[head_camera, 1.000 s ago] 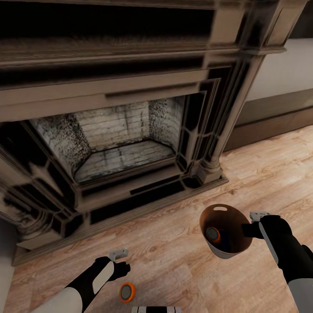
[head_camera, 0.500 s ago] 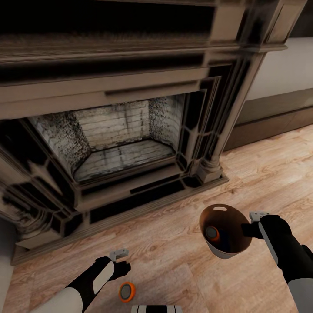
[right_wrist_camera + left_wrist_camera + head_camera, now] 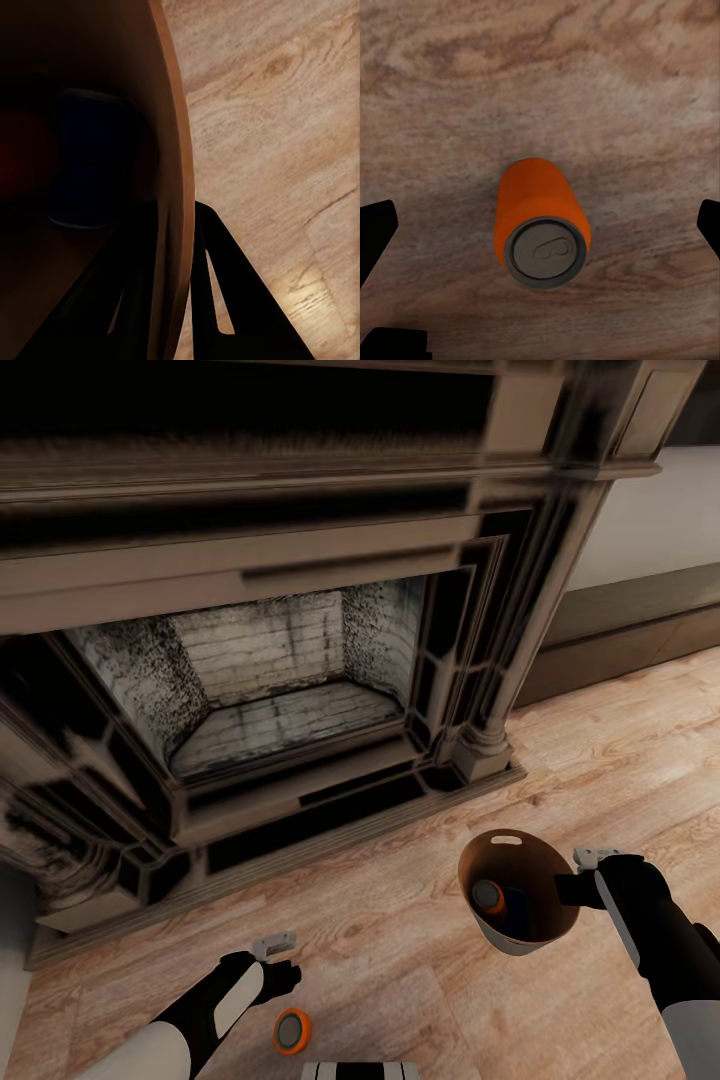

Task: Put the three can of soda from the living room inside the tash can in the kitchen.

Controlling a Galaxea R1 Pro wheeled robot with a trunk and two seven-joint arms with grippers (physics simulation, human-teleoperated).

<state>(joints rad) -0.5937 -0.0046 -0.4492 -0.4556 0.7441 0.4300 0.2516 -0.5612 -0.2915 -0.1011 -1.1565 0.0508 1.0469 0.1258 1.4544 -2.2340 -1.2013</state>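
One orange can of soda [image 3: 293, 1031] stands upright on the wood plank floor, grey top up. My left gripper [image 3: 282, 979] hovers just above and beside it, open; in the left wrist view the can [image 3: 542, 225] sits centred between the two wide-apart dark fingers [image 3: 376, 232]. My right gripper [image 3: 573, 888] is shut on the rim of the copper-brown trash can [image 3: 540, 860], held off the floor. Inside the bin lie a second orange can [image 3: 488, 897] and a dark blue can [image 3: 517, 913]. The right wrist view shows the bin wall [image 3: 171, 150] pinched between the fingers [image 3: 225, 300], with the blue can [image 3: 90, 157] inside.
A dark carved fireplace [image 3: 270, 660] with a pale brick firebox fills the space ahead, its hearth plinth [image 3: 300, 830] reaching close to my arms. A white wall with a dark skirting [image 3: 630, 630] runs at the right. Wood floor [image 3: 400, 960] lies between the two arms.
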